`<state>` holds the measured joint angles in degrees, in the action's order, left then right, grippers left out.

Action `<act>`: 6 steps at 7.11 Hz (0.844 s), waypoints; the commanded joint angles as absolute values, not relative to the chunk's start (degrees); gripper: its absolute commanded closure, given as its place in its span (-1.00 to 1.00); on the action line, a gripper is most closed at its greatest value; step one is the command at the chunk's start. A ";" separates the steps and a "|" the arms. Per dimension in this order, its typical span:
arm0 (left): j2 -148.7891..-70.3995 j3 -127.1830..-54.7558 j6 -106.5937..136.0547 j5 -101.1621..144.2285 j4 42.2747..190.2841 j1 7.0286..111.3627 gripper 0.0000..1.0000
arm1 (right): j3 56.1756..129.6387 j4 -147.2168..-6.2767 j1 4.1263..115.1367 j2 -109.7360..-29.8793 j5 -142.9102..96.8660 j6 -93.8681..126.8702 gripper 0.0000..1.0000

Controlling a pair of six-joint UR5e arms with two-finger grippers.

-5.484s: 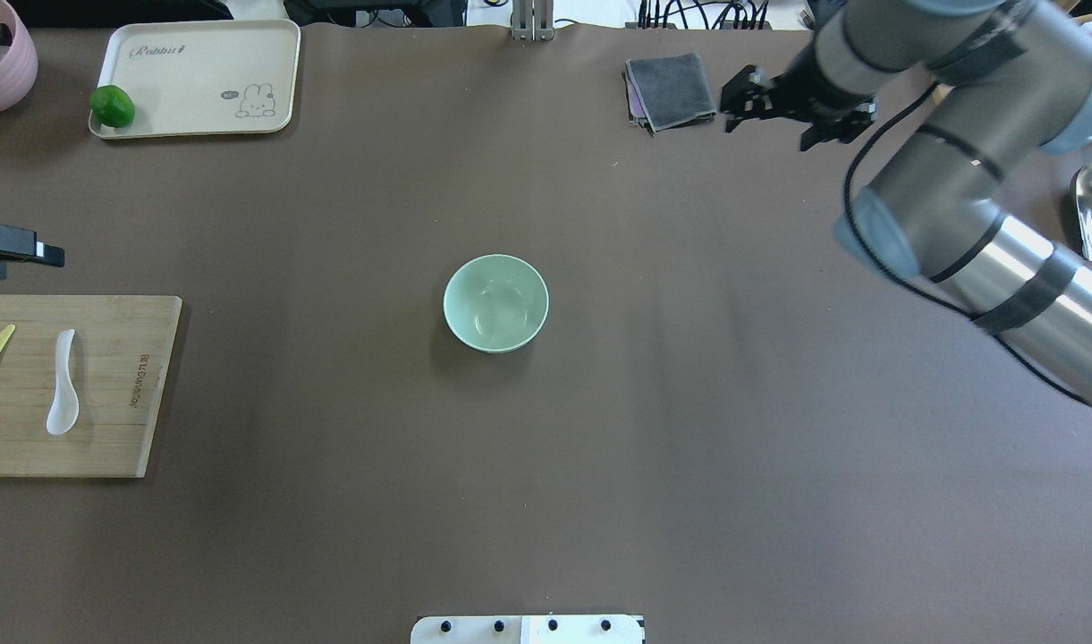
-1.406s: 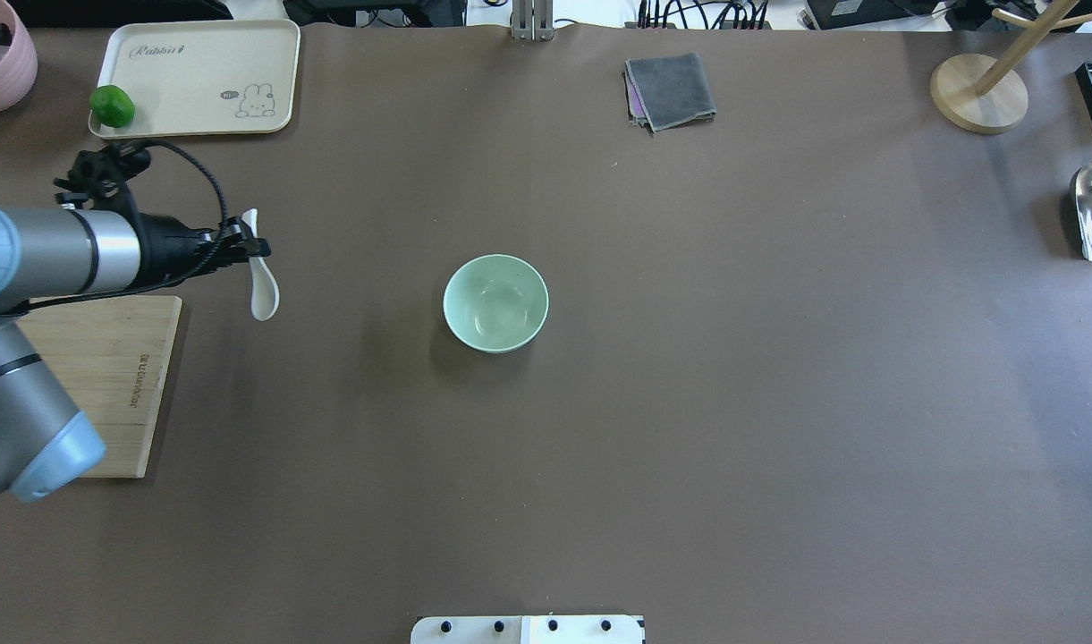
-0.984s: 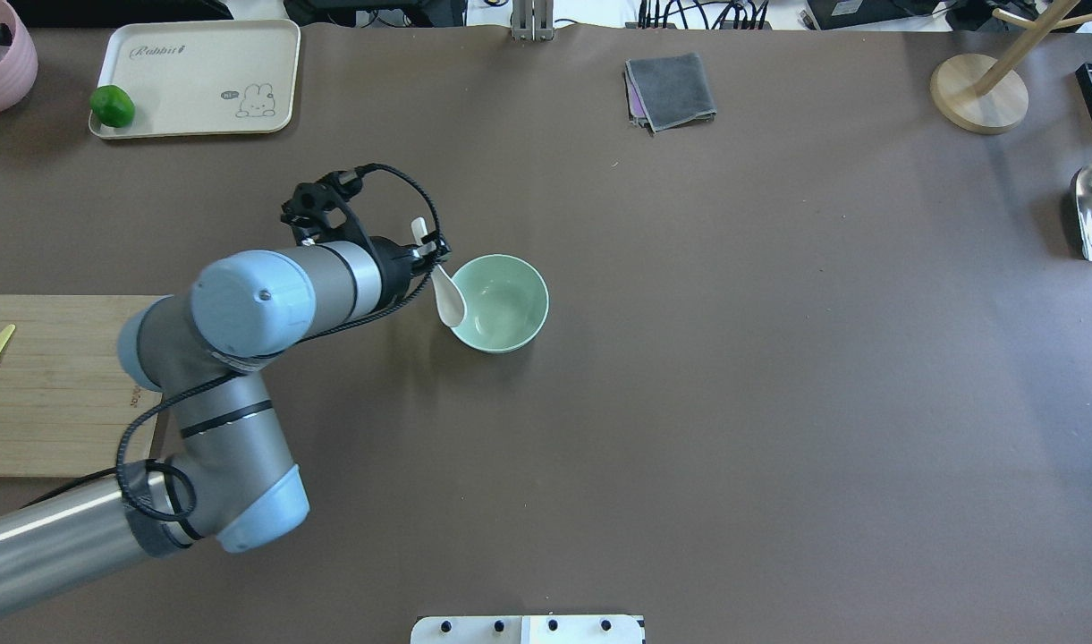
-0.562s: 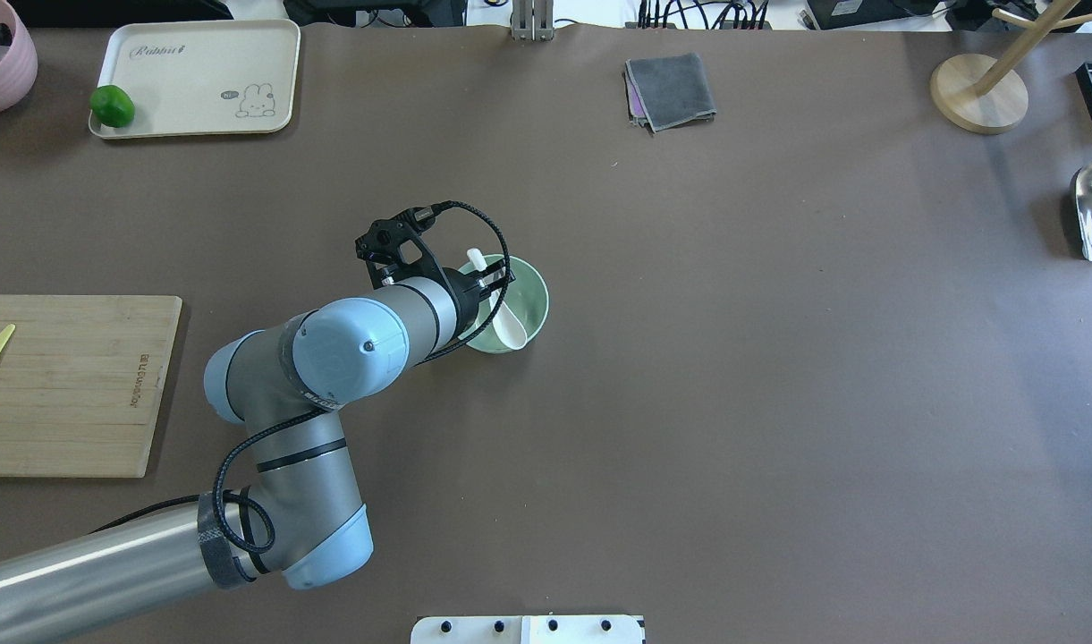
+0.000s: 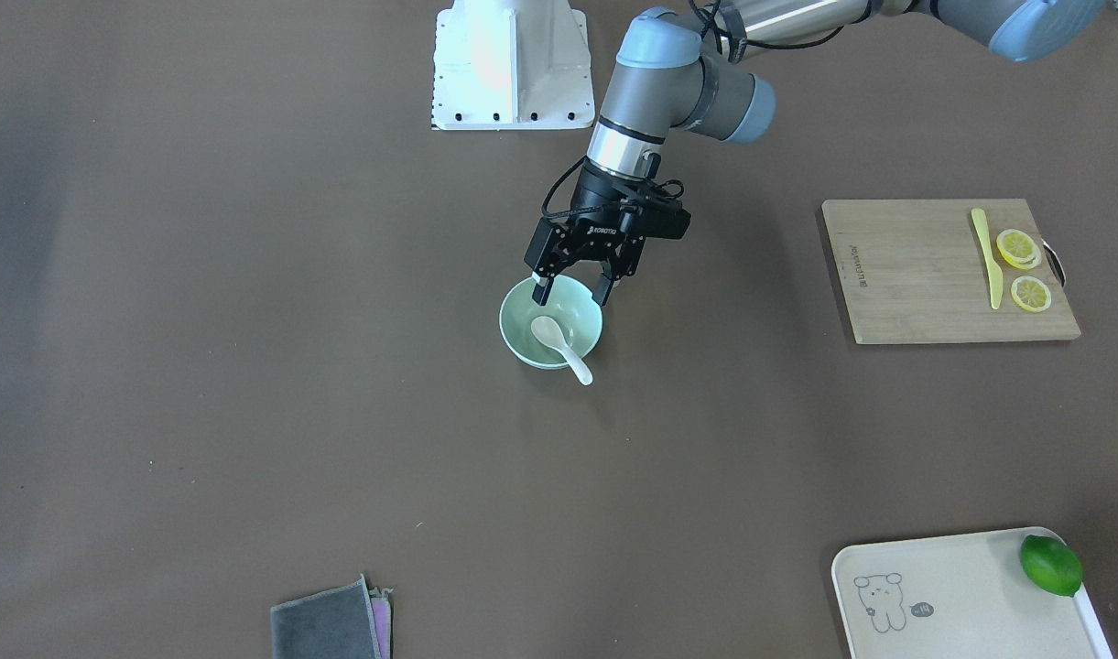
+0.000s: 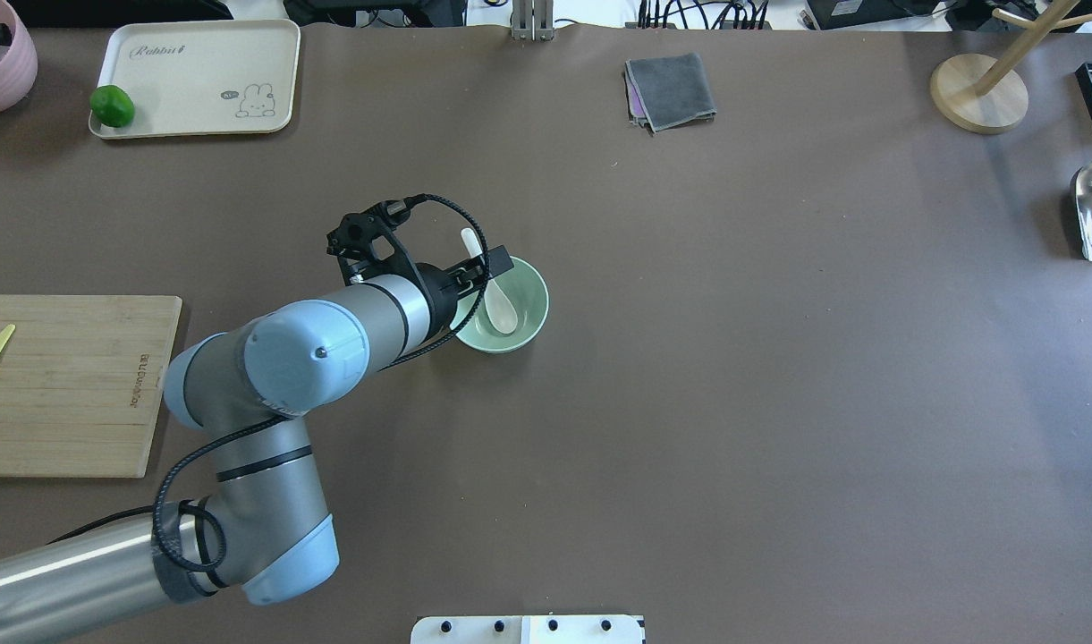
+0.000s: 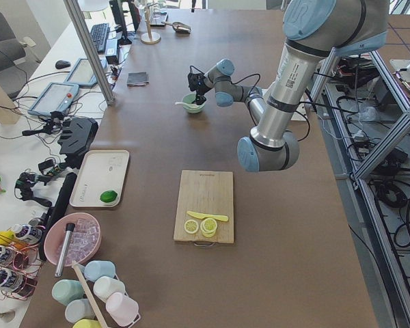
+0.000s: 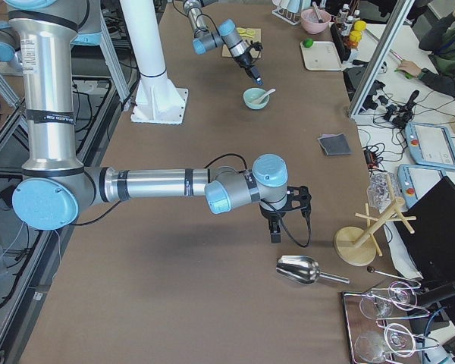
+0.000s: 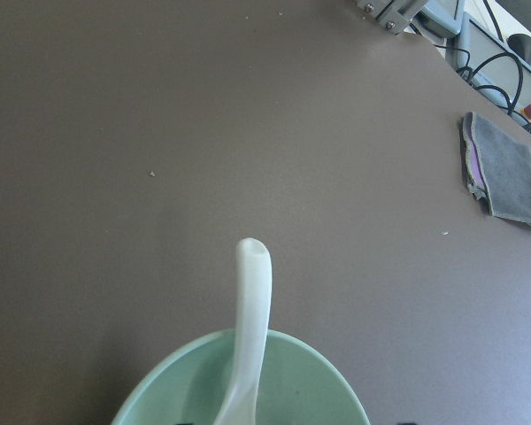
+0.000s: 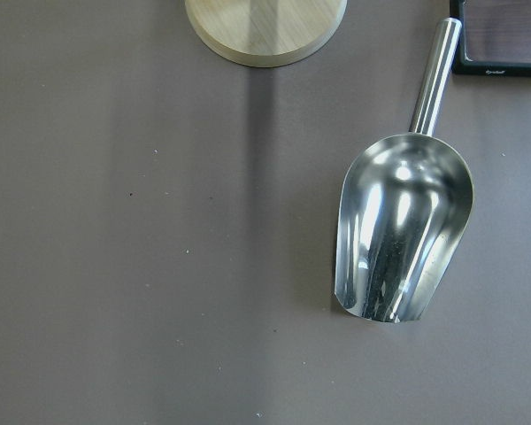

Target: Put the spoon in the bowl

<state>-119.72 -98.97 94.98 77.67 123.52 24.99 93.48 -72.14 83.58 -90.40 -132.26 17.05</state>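
Left wrist view: bowl [image 9: 310,381] and spoon [image 9: 252,301] scoop cut off at 6 o'clock edge. Right gripper [image 8: 274,238] too small; jaws unreadable.

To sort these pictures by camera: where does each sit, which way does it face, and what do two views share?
Front-facing: across the table, facing robot; left arm, open left pincer above round mint-green bowl.
Overhead: behind robot, looking down; left arm.
Exterior left: table's left end; left arm.
Exterior right: opposite end; both arms.
Left wrist: above bowl, glossy white spoon; no arm.
Right wrist: above shiny steel scoop; no arm.
Shared: first two, spoon in bowl.
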 commanded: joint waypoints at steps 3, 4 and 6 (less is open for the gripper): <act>-105.32 -116.33 72.26 100.70 108.34 41.14 -0.97 | 93.52 -72.07 83.58 -93.77 -131.75 16.96 -1.00; -102.77 -117.85 60.33 112.99 103.76 51.23 -0.97 | 93.52 -72.07 83.58 -93.78 -130.62 17.05 -1.00; -92.78 -117.07 31.87 130.37 102.22 69.71 -0.97 | 92.99 -72.94 83.67 -93.78 -129.64 16.79 -1.00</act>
<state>-98.75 -117.11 48.16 120.78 103.44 59.40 93.30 -72.33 83.60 -93.73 -130.16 16.94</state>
